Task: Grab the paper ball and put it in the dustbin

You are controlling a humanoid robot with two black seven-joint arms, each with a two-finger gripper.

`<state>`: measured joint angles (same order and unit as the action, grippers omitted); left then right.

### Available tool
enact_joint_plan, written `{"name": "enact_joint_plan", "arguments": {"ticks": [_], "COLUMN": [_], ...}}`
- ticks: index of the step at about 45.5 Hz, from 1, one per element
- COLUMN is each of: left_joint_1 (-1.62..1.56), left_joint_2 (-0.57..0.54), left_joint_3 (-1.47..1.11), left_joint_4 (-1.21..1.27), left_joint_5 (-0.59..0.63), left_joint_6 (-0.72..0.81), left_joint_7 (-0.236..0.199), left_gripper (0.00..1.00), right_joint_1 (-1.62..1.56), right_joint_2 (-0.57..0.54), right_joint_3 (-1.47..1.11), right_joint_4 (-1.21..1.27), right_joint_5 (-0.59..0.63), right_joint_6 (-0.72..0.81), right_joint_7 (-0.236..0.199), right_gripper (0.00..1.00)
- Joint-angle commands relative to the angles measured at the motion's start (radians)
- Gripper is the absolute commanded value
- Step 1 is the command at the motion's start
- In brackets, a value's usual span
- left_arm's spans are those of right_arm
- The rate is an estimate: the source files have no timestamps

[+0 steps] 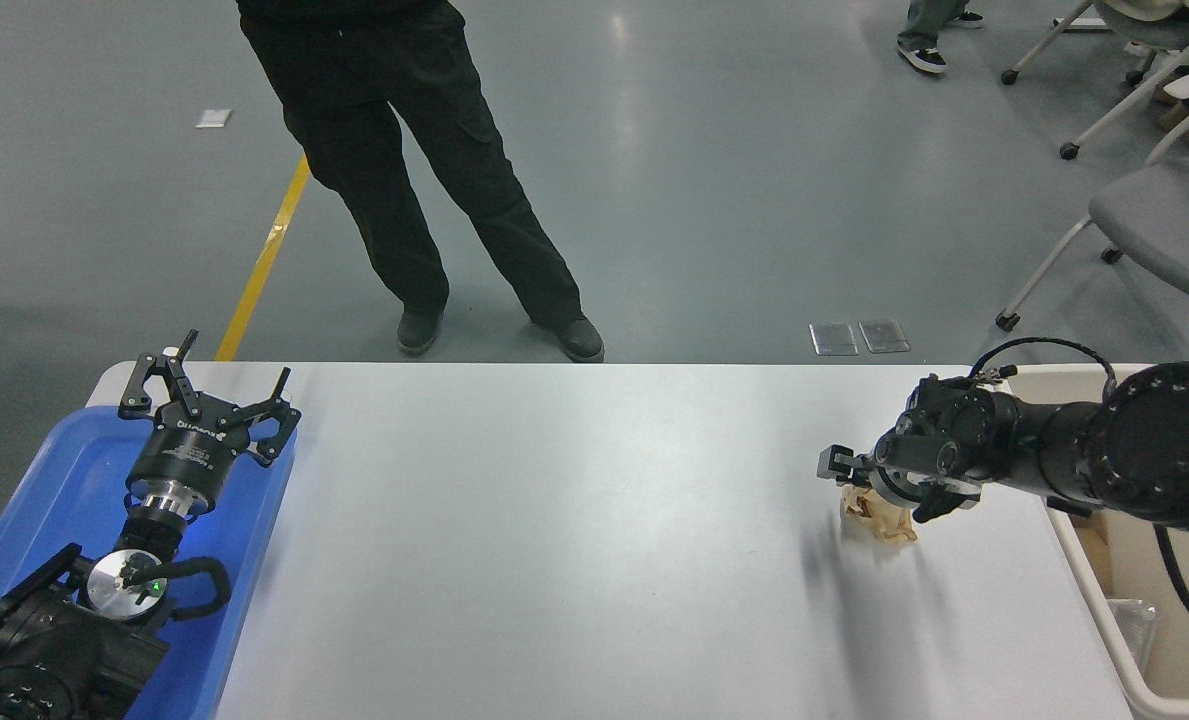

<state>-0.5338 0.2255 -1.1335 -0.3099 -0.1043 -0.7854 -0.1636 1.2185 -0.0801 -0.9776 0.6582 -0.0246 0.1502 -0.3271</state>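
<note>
The paper ball [884,523], a small tan crumpled wad, lies on the white table [554,520] near its right side. My right gripper [884,484] has come in low from the right and hangs just over the ball's top. It is open, with one finger on each side of the ball, and it hides the ball's upper part. The dustbin [1120,650], cream-beige with a thick rim, stands against the table's right edge, and my right arm reaches across it. My left gripper [212,386] is parked open over the blue tray [59,480] at the lower left.
A person in black trousers [404,160] stands at the table's far side, left of centre. A grey office chair [1154,215] is on the floor at the upper right. Some clear plastic [1136,622] and a brown piece lie inside the dustbin.
</note>
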Motion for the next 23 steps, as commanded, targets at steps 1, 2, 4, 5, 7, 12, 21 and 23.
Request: {"name": "enact_joint_plan", "arguments": {"ticks": [1, 2, 4, 5, 7, 12, 21, 23], "left_joint_1": [0.0, 0.0, 0.0, 0.0, 0.0, 0.0, 0.0, 0.0], "left_joint_2": [0.0, 0.0, 0.0, 0.0, 0.0, 0.0, 0.0, 0.0], "left_joint_3": [0.0, 0.0, 0.0, 0.0, 0.0, 0.0, 0.0, 0.0], "left_joint_4": [0.0, 0.0, 0.0, 0.0, 0.0, 0.0, 0.0, 0.0], "left_joint_5": [0.0, 0.0, 0.0, 0.0, 0.0, 0.0, 0.0, 0.0], "left_joint_6": [0.0, 0.0, 0.0, 0.0, 0.0, 0.0, 0.0, 0.0], "left_joint_7": [-0.001, -0.001, -0.001, -0.001, 0.001, -0.001, -0.001, -0.001], "left_gripper": [0.99, 0.99, 0.99, 0.99, 0.99, 0.99, 0.99, 0.99], "right_joint_1": [-0.06, -0.063, -0.07, -0.073, -0.079, -0.094, -0.108, -0.114], "right_joint_2": [0.017, 0.019, 0.022, 0.025, 0.025, 0.028, 0.034, 0.037], "right_joint_3": [0.02, 0.019, 0.017, 0.017, 0.017, 0.019, 0.019, 0.019], "right_joint_4": [-0.083, -0.083, -0.083, -0.085, -0.091, -0.106, -0.108, -0.108], "right_joint_5": [0.005, 0.003, 0.002, 0.0, -0.001, 0.002, -0.005, -0.011], "right_joint_6": [-0.023, -0.027, -0.034, -0.034, -0.034, -0.035, -0.08, -0.084], "right_joint_7": [-0.003, -0.003, -0.004, -0.006, -0.004, -0.004, -0.004, -0.006], "right_gripper": [1.0, 1.0, 1.0, 1.0, 1.0, 1.0, 1.0, 1.0]}}
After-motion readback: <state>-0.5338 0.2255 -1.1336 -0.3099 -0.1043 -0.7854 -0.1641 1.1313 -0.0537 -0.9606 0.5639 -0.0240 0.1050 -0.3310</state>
